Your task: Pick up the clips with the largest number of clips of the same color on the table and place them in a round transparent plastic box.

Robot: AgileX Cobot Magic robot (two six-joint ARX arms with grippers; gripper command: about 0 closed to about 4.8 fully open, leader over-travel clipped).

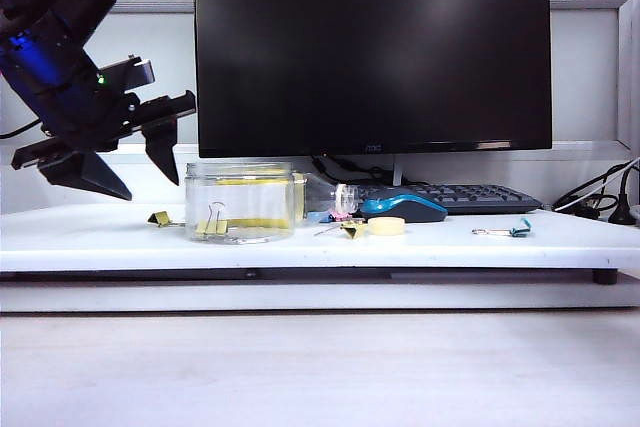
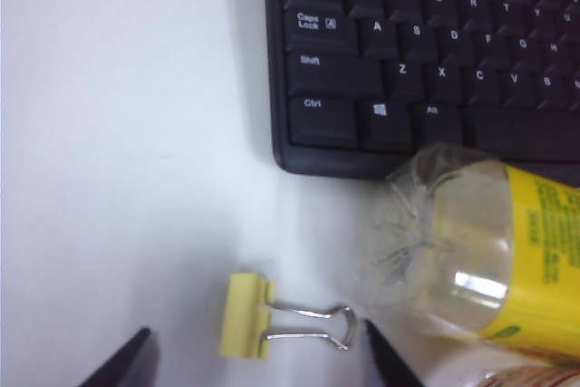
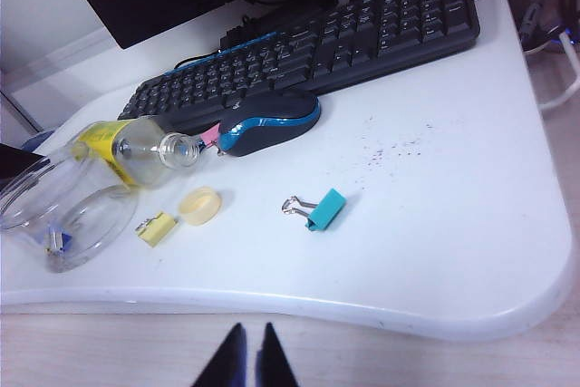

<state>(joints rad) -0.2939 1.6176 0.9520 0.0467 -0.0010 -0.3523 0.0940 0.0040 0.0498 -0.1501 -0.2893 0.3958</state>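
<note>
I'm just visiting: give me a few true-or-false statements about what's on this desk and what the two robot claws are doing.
1. The left gripper hangs open above the desk, left of the round clear jar. True.
2. The right gripper holds the teal clip. False: it is shut and empty, and the clip lies on the desk.
3. A yellow clip is inside the jar. True.
4. The clear bottle stands upright. False: it lies on its side by the keyboard.
5. Every yellow clip is in the jar. False: two lie outside, on the desk.
</note>
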